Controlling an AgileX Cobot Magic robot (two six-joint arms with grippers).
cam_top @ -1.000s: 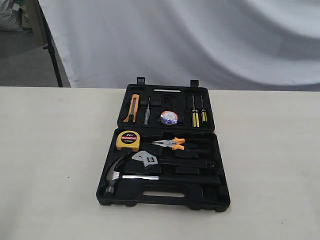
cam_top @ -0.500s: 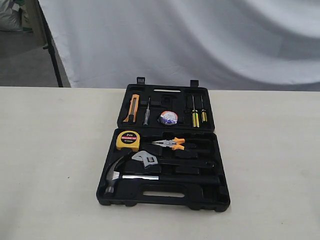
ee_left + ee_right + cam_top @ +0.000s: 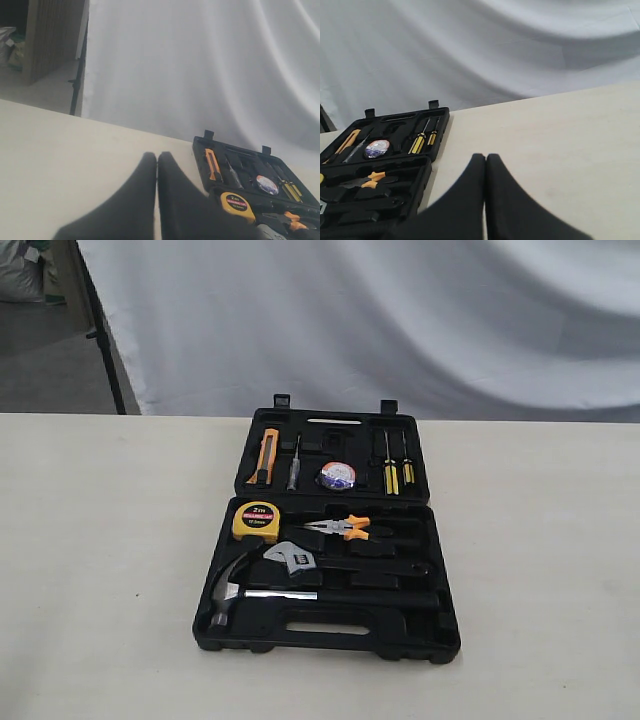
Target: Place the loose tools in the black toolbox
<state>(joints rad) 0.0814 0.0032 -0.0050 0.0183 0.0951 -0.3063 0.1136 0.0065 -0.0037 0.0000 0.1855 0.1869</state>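
Observation:
The black toolbox (image 3: 415, 640) lies open in the middle of the table. In its near half the claw hammer (image 3: 240, 592) and the adjustable wrench (image 3: 292, 558) rest in their recesses. The small tape roll (image 3: 336, 476) sits in the far half. Neither arm shows in the exterior view. My left gripper (image 3: 157, 156) is shut and empty, held over bare table beside the toolbox (image 3: 201, 155). My right gripper (image 3: 486, 157) is shut and empty too, above the table on the other side of the toolbox (image 3: 437, 131); the tape roll (image 3: 376, 147) shows there.
A yellow tape measure (image 3: 256, 521) and orange-handled pliers (image 3: 345, 528) lie in the near half. An orange knife (image 3: 265, 455) and yellow-handled screwdrivers (image 3: 396, 473) sit in the far half. A white cloth (image 3: 400, 320) hangs behind the table (image 3: 90, 570).

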